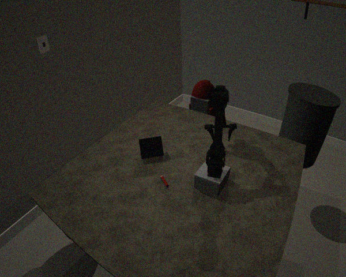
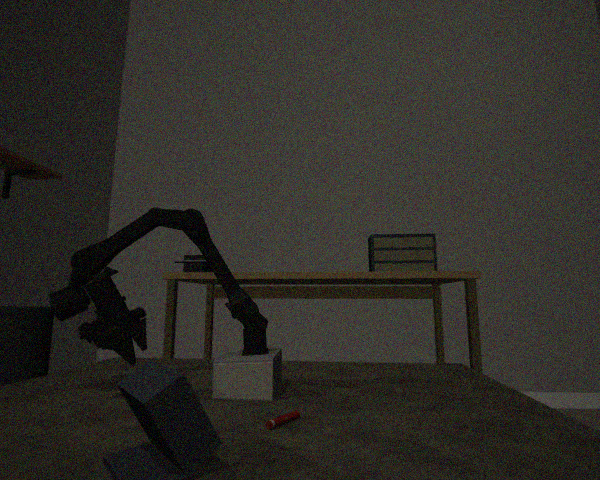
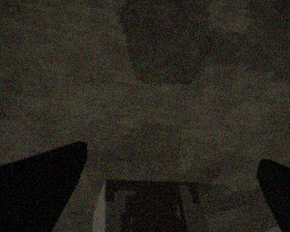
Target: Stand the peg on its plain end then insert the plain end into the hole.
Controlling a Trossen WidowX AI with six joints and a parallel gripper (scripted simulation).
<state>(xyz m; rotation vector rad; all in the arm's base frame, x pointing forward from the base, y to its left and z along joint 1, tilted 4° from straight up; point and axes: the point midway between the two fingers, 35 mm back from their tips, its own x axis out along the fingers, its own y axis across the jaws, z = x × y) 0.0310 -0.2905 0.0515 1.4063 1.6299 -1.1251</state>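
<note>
The surface [image 1: 179,226] [image 2: 372,413] [image 3: 174,111] has a mottled, matt finish resembling stone or concrete. The peg [image 1: 164,181] [image 2: 282,420] appears smooth, like painted plastic. The sloped panel [image 1: 151,147] [image 2: 173,413] looks flat-faced and matt. The block under the arm [image 1: 206,184] [image 2: 242,379] seems smooth and matt. The bench [image 2: 321,276] at the back looks wooden; the bin [image 1: 307,125] appears to be dull, smooth plastic. The end effector [image 1: 220,126] [image 2: 129,335] [image 3: 171,159] reads as matt, its material indistinct.

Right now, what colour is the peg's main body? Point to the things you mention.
The peg [image 1: 165,181] [image 2: 285,419] is red; the exterior view shows it best.
</note>
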